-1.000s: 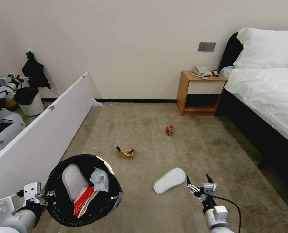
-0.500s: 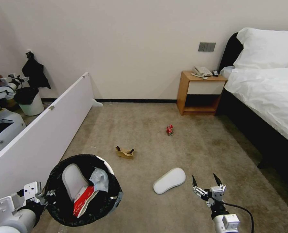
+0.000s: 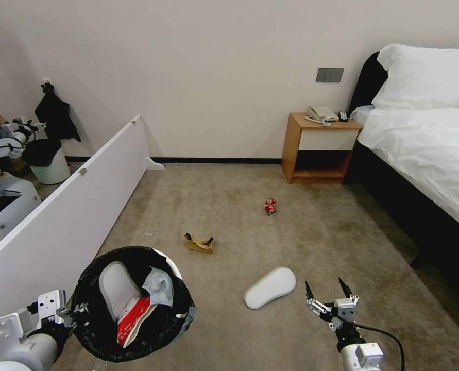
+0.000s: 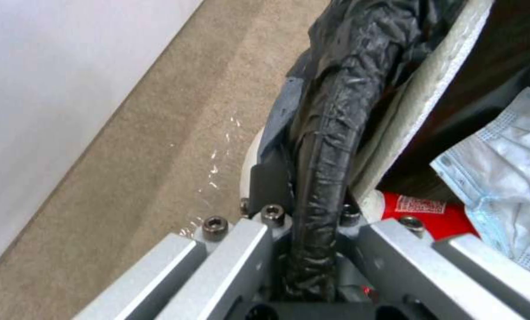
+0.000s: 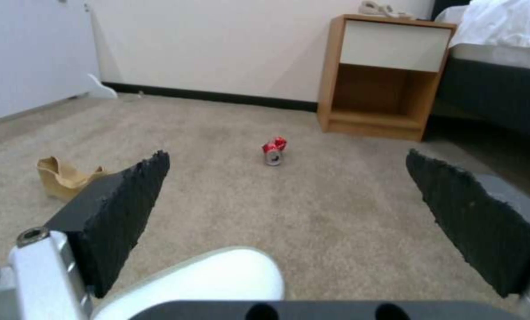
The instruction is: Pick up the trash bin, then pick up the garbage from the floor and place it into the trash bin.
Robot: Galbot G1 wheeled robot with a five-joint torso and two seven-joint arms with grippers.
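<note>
head view puts the white slipper (image 3: 270,287) just left of the spread-fingered, empty right gripper (image 3: 331,297), its long axis slanting away; left gripper (image 3: 64,315) clamps the trash bin (image 3: 92,337) rim.

Right hand (image 5: 288,195) open above slipper (image 5: 211,284); can (image 5: 273,150) beyond.

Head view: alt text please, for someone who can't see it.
The left tool grips the rim of the trash bin, which holds a slipper and carton. The right tool, open, hovers beside a white slipper on the carpet; torn cardboard and a crushed red can lie beyond.
</note>
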